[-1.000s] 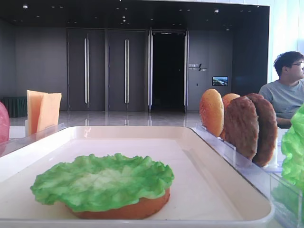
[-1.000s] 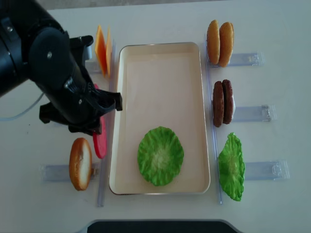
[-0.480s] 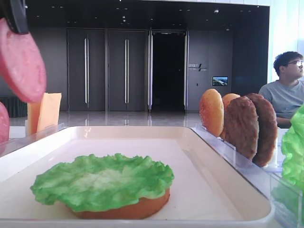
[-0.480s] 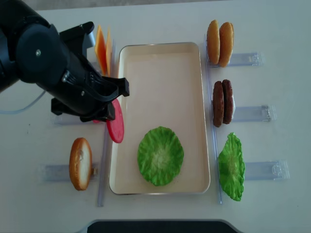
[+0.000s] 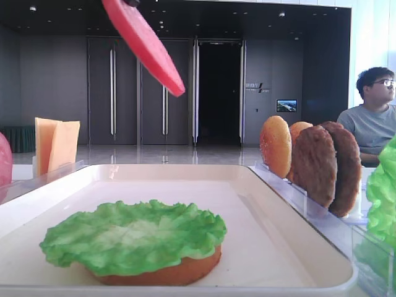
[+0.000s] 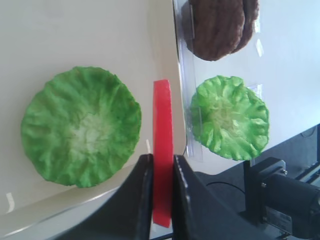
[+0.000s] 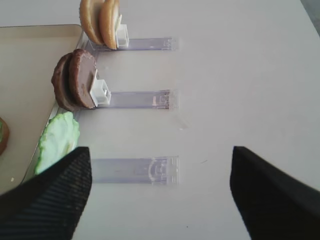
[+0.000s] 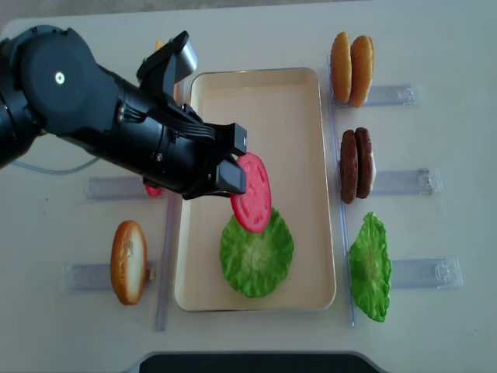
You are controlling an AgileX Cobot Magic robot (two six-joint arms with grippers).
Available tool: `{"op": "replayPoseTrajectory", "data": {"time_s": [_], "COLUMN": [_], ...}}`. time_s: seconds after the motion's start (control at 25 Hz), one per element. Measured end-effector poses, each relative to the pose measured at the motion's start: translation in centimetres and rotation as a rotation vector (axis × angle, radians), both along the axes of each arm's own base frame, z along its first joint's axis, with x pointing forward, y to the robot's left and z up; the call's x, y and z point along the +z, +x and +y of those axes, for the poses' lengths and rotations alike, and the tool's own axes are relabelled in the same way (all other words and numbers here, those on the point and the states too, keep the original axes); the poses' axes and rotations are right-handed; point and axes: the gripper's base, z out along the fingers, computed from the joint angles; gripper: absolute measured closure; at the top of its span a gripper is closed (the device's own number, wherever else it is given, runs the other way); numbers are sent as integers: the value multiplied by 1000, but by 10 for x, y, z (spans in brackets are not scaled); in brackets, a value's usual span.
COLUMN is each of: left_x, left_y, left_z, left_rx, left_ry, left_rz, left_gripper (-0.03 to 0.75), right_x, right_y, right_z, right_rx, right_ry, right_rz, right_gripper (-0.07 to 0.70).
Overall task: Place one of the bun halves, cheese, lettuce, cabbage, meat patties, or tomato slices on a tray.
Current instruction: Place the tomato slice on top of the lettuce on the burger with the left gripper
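Above cream tray (image 8: 311,155), left tool (image 6: 159,170) pinches smooth tomato slice (image 8: 251,203).

A seated man in glasses (image 5: 375,111) and clear plastic racks (image 7: 134,171) on the white table (image 7: 240,75).

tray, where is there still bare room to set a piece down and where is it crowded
The tray is bare across its far half, between the cheese slices and the bun halves. Its near end is crowded: lettuce sits on a bun, with the left gripper holding a tomato slice above it. The right racks are packed.
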Motion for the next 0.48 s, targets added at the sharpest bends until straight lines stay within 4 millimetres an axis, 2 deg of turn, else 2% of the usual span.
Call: {"op": "replayPoseTrajectory", "data": {"time_s": [0.32,0.48], "left_x": [8,-4], "left_y": [-8,-20], "left_z": [2,11], "left_rx": [-12,-1], "left_ry": [-53,-45], "left_rz": [-19,11], "left_gripper": [652,652], "right_x": [0,0], "right_y": [0,0], "right_z": [0,0], "right_rx": [0,0], "right_ry": [0,0], "right_rz": [0,0], "right_gripper": [89,89]}}
